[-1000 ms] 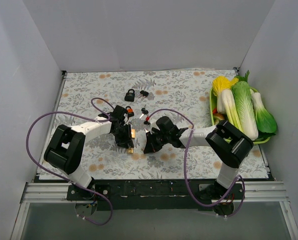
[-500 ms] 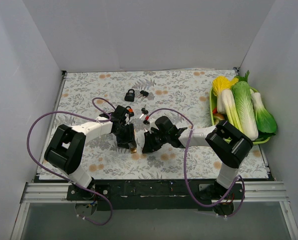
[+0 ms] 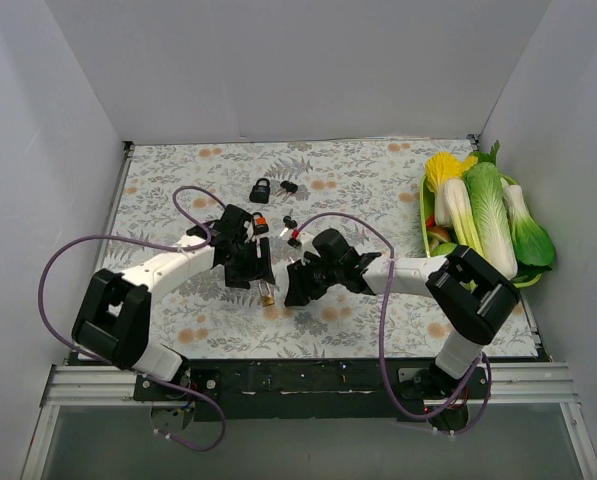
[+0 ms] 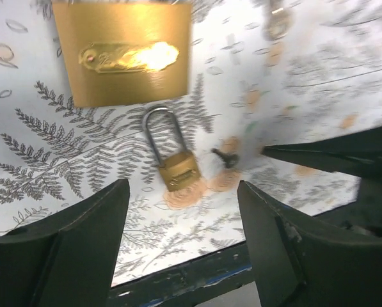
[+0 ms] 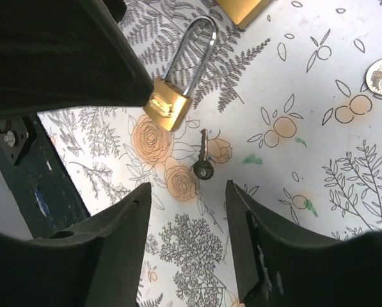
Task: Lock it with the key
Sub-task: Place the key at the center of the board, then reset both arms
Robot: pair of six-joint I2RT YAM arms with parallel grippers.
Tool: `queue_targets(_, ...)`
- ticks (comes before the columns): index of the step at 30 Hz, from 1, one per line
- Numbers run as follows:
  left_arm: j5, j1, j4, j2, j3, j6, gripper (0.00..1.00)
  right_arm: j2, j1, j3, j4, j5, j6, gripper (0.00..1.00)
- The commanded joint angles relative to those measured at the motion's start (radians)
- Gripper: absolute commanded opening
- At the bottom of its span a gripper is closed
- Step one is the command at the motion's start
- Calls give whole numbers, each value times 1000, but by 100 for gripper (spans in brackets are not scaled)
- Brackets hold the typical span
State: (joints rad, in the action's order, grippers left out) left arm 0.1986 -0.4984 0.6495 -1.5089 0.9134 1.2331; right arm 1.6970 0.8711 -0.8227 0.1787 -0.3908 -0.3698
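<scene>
A: From the top camera, where does the work stand?

B: The brass padlock lies free on the floral mat, at 6 o'clock of the left gripper and at 9 o'clock of the right gripper. Both grippers are spread and hold nothing. By judgement the step in hand is backing off after letting go of lock and key.

A: And the room around it?

B: A black padlock and spare keys sit toward 12 o'clock, well apart. The vegetable tray is far off at 3 o'clock. The table's near edge runs close at 6 o'clock.

A: What does the left wrist camera add?

B: The small key lies just beside the padlock's body at 3 o'clock, not in it. The left fingers flank the padlock without touching. A larger brass padlock lies at 12 o'clock, and the mat's edge is close at 6 o'clock.

A: The right wrist camera?

B: The key sits at 5 o'clock of the padlock, between the 2 parted right fingers. Whether the shackle is latched cannot be told. The next move likely calls for both grippers drawing away from the lock and key, and the left arm crowds in at 10 o'clock.
</scene>
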Motion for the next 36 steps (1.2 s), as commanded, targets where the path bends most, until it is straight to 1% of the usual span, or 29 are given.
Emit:
queue_targets(1, 24, 29, -24, 168, 85, -66, 73, -94, 3, -53, -36, 12, 86, 61)
queue_targets(3, 57, 73, -16, 179, 131, -89, 78, -144, -6, -85, -63, 23, 114, 63)
queue_targets(4, 99, 95, -11, 179, 149, -110, 88, -161, -12, -98, -73, 26, 141, 67)
queue_targets(5, 128, 121, 1, 158, 178, -122, 94, -192, -21, -117, -87, 26, 158, 70)
queue_targets(6, 149, 174, 34, 142, 246, -136, 98, -206, -39, -136, -126, 29, 184, 72)
queue_targets(8, 159, 219, 82, 67, 339, -179, 98, -233, -67, -199, -153, 55, 253, 79)
queue_targets(9, 151, 256, 131, 37, 440, -191, 98, -241, -107, -220, -165, 70, 270, 82)
queue_targets(10, 148, 276, 154, 9, 490, -205, 98, -249, -135, -258, -173, 78, 291, 87)
queue_targets(11, 136, 302, 177, -55, 537, -237, 98, -255, -162, -279, -177, 76, 299, 88)
queue_targets(12, 113, 310, 224, -88, 658, -247, 98, -257, -219, -303, -177, 78, 305, 89)
queue_targets(14, 78, 325, 275, -164, 781, -283, 98, -260, -280, -363, -217, 86, 321, 90)
queue_targets(15, 65, 330, 300, -219, 832, -291, 98, -264, -344, -378, -225, 90, 330, 91)
queue_targets(16, 56, 333, 299, -241, 902, -297, 98, -270, -375, -392, -244, 101, 338, 91)
queue_targets(17, 30, 333, 296, -258, 927, -314, 98, -283, -406, -417, -257, 105, 359, 92)
queue_targets(18, 30, 333, 292, -295, 950, -325, 98, -289, -467, -424, -272, 112, 367, 92)
queue_targets(19, 35, 333, 295, -315, 987, -336, 98, -296, -497, -429, -284, 121, 367, 93)
queue_targets(21, 42, 333, 291, -349, 992, -349, 98, -329, -581, -409, -320, 122, 408, 93)
queue_targets(22, 50, 333, 282, -349, 981, -350, 98, -339, -602, -394, -329, 125, 413, 93)
queue_targets(23, 58, 333, 266, -347, 934, -350, 98, -362, -622, -374, -341, 127, 414, 93)
queue_targets(24, 65, 333, 218, -337, 900, -350, 98, -376, -654, -318, -341, 125, 419, 93)
queue_targets(25, 70, 331, 193, -314, 865, -350, 98, -391, -667, -288, -338, 125, 420, 93)
queue_targets(26, 76, 331, 171, -301, 793, -350, 98, -422, -676, -255, -332, 127, 422, 94)
queue_targets(27, 78, 331, 135, -291, 763, -353, 98, -434, -691, -204, -320, 122, 420, 94)
queue_targets(33, 48, 328, 73, -231, 589, -348, 98, -516, -702, -109, -324, 81, 405, 95)
queue_targets(36, 42, 328, 67, -205, 555, -328, 98, -522, -702, -105, -321, 81, 396, 95)
